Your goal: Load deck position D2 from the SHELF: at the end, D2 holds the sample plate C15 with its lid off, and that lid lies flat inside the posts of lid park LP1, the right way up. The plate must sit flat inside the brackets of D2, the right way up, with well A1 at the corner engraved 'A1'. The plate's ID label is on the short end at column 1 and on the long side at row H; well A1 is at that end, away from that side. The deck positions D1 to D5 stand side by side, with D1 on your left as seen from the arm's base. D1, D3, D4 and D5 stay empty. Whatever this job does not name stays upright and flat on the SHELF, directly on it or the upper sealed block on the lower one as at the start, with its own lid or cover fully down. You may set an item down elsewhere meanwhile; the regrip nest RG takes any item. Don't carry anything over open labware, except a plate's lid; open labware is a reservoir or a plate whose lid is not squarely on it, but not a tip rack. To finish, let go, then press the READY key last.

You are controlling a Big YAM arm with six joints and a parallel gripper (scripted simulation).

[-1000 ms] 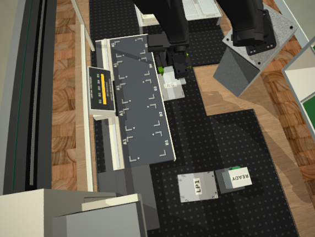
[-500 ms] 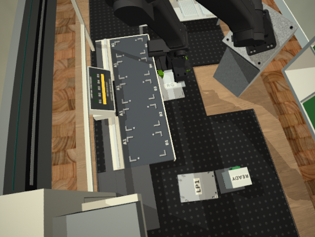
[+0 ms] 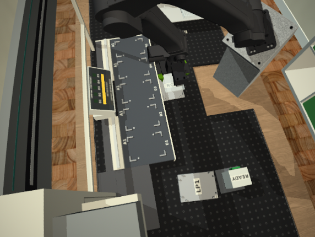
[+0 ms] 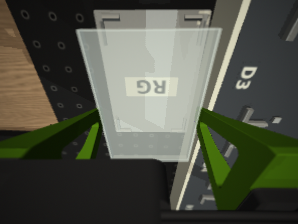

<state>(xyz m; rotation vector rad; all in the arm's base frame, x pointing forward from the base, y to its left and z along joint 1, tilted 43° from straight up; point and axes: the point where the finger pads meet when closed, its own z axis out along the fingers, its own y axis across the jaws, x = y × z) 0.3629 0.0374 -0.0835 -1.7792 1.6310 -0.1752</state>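
Note:
My gripper (image 3: 173,72) is shut on a clear, see-through lid (image 4: 150,95), with its green fingers on the lid's two long sides (image 4: 150,137). It holds the lid level, just above the regrip nest RG, whose label and corner brackets show through the lid. In the top view the nest (image 3: 174,92) lies beside the grey deck at D3. Deck position D2 (image 3: 141,113) is empty, and so are the other visible deck positions. Lid park LP1 (image 3: 197,186) is empty. The sample plate and the shelf are hidden behind the arm.
The READY key (image 3: 237,179) stands right beside LP1. A status panel with a yellow bar (image 3: 100,92) stands on the deck's far side. The arm's grey pedestal (image 3: 248,55) is at upper right. A pale cabinet fills the lower left corner.

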